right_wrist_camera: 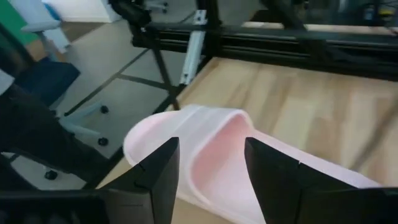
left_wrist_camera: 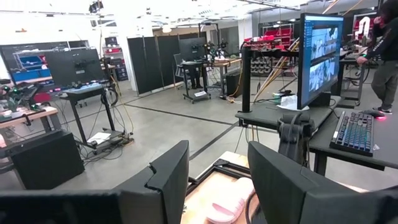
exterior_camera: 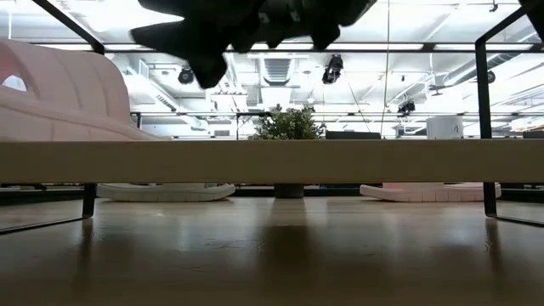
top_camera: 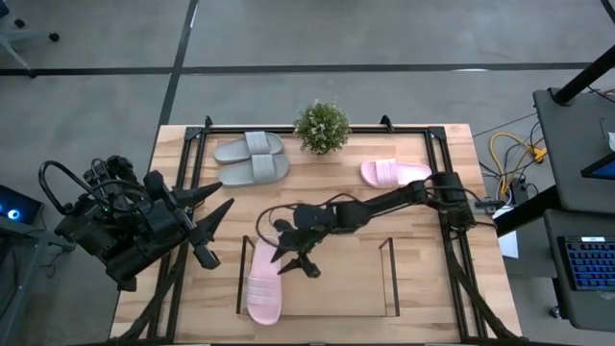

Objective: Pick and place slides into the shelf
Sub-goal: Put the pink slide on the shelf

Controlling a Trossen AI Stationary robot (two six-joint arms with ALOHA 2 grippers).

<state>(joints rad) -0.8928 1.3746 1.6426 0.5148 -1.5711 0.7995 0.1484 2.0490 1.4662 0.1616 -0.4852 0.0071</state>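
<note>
we see the right gripper (top_camera: 293, 258) reaching across the middle of the wooden desk (top_camera: 413, 298), above the shelf (top_camera: 389, 279); its jaws stand open, and in the right wrist view its gripper (right_wrist_camera: 210, 163) hangs just over the strap of a pink slide (right_wrist_camera: 211, 149) without closing on it; that pink slide (top_camera: 263, 284) lies inside the shelf at its left end, lengthwise, on the light wood base; from the low view it shows as a pale pink hump (exterior_camera: 59, 93) behind the shelf's front edge; the other pink slide (top_camera: 394, 173) lies on the desk well apart, near the far right side; the two grey slides (top_camera: 252, 159) lie side by side, touching, near the far left of the desk, just beside a small potted plant (top_camera: 322, 125); the left gripper (top_camera: 207, 216) waits at the desk's left edge, jaws open and holding nothing, pointing toward the middle; in the left wrist view a person's arm shows at a workstation far off in the room.
</note>
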